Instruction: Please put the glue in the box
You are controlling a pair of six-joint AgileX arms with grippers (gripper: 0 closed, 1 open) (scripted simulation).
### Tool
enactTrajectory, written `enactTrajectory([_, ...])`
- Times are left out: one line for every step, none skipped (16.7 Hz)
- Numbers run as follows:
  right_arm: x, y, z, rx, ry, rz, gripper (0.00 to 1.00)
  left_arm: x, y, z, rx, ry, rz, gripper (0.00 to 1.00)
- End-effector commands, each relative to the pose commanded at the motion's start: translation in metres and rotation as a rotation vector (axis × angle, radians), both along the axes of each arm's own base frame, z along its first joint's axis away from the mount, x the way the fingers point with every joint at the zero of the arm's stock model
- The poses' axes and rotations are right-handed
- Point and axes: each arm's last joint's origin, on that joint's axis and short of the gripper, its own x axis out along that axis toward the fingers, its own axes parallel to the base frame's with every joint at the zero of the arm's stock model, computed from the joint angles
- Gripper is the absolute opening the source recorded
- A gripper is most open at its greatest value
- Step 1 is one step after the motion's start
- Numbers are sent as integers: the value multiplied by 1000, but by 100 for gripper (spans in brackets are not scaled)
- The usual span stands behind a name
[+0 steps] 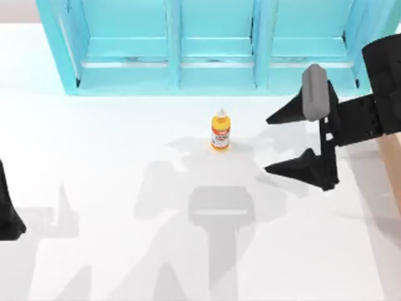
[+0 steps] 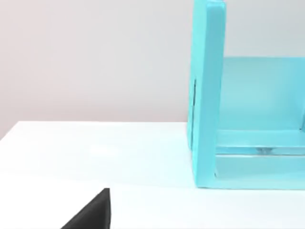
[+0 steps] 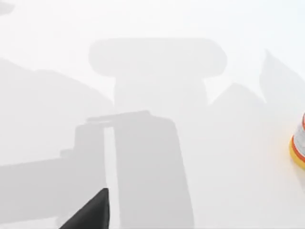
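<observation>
The glue (image 1: pixel 220 130), a small yellow-orange bottle with a white nozzle and a red-and-white label, stands upright on the white table in front of the shelf's middle. My right gripper (image 1: pixel 267 144) hovers just to its right, open, its two black fingers pointing left toward the bottle with nothing between them. The right wrist view catches the bottle's edge, the glue (image 3: pixel 299 147), and one black fingertip (image 3: pixel 90 210). A tan strip of the box (image 1: pixel 391 162) shows at the right edge, partly under the right arm. My left arm (image 1: pixel 7 212) is parked at the far left edge.
A big turquoise compartmented shelf (image 1: pixel 213 56) runs along the back of the table; its side wall, the shelf (image 2: pixel 207 95), also appears in the left wrist view. Arm shadows fall on the white tabletop (image 1: pixel 125 251) in front of the bottle.
</observation>
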Motion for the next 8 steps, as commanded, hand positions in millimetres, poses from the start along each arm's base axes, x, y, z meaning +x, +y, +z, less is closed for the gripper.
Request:
enactTrajectory([11, 1, -9, 23, -2, 24, 100, 0, 0, 0, 0, 0, 0, 100])
enactTrajectory([22, 2, -17, 45, -7, 44, 100, 0, 0, 0, 0, 0, 0, 100])
enactTrajectory([31, 2, -24, 67, -12, 61, 100, 0, 0, 0, 0, 0, 0, 100])
enactTrajectory([39, 1, -32, 88, -18, 75, 100, 0, 0, 0, 0, 0, 0, 100])
enactTrajectory([47, 1, -39, 108, -24, 87, 100, 0, 0, 0, 0, 0, 0, 100])
enactTrajectory([54, -1, -45, 126, -30, 95, 100, 0, 0, 0, 0, 0, 0, 100])
enactTrajectory([61, -2, -51, 144, -37, 102, 100, 0, 0, 0, 0, 0, 0, 100])
enactTrajectory([66, -4, -56, 159, -43, 107, 100, 0, 0, 0, 0, 0, 0, 100])
